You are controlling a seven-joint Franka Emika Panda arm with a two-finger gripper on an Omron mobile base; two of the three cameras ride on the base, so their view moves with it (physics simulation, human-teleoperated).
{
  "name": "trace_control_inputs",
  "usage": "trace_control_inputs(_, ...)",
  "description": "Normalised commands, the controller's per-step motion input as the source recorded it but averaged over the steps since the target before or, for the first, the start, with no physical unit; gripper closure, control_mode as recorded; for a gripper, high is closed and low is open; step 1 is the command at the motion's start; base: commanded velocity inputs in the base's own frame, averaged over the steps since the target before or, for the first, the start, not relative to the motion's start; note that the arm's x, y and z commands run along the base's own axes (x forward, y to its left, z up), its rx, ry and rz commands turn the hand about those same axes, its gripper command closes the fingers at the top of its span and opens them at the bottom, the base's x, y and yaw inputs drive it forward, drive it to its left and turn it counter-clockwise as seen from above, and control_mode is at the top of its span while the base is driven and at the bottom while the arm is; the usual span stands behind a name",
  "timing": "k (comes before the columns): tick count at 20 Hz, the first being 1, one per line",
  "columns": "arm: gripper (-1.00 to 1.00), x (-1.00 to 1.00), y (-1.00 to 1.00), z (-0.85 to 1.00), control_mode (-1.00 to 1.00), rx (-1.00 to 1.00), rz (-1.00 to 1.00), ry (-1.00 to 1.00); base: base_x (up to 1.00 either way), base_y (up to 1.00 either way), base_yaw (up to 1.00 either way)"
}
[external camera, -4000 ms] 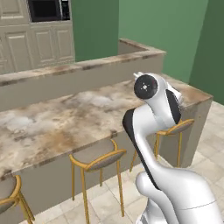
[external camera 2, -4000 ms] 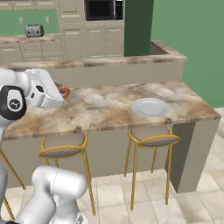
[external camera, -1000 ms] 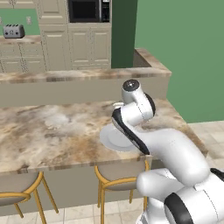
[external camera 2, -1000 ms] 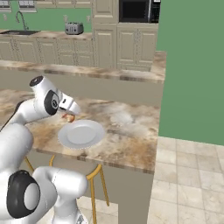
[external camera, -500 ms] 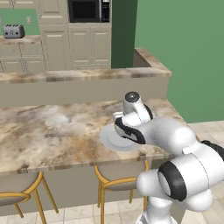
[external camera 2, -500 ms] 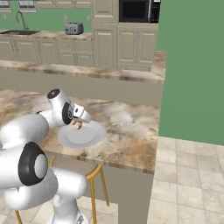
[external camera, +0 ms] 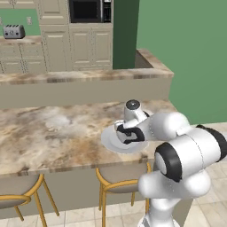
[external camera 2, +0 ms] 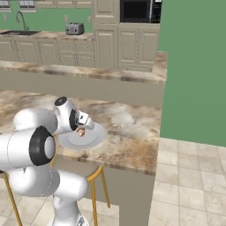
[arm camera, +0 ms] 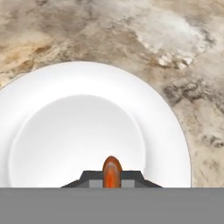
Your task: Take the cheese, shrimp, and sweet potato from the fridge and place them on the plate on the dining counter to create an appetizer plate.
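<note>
The fingers [arm camera: 112,180] are clamped on the shrimp [arm camera: 112,171], a reddish-orange lump poking up between the two dark tips. Directly beneath them lies the white plate [arm camera: 52,109], its middle bare. The plate sits on the marbled bench [arm camera: 183,48] near its front edge. Farther beyond the fingers, a toaster [external camera 2: 75,28] stands on the back counter.
</note>
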Motion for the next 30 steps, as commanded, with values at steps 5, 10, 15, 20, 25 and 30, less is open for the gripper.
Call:
trace_control_inputs(5,-1.00,0.38,0.00,-0.02,-1.00,0.00,0.00,0.03,0.00,0.00,0.00)
trace_control_inputs(10,-1.00,0.09,0.00,0.02,-1.00,0.00,0.00,0.00,0.00,0.00,0.00)
trace_control_inputs(15,-1.00,-0.75,0.00,0.60,-1.00,0.00,0.00,0.00,0.00,0.00,0.00)
trace_control_inputs(20,-1.00,-1.00,0.00,0.59,-1.00,0.00,0.05,-0.05,0.00,0.00,0.00)
trace_control_inputs(25,-1.00,-1.00,-0.02,0.77,-1.00,0.00,0.12,-0.06,0.00,0.00,0.00)
trace_control_inputs(30,-1.00,-1.00,-0.11,0.54,-1.00,0.04,0.26,-0.09,0.00,0.00,0.00)
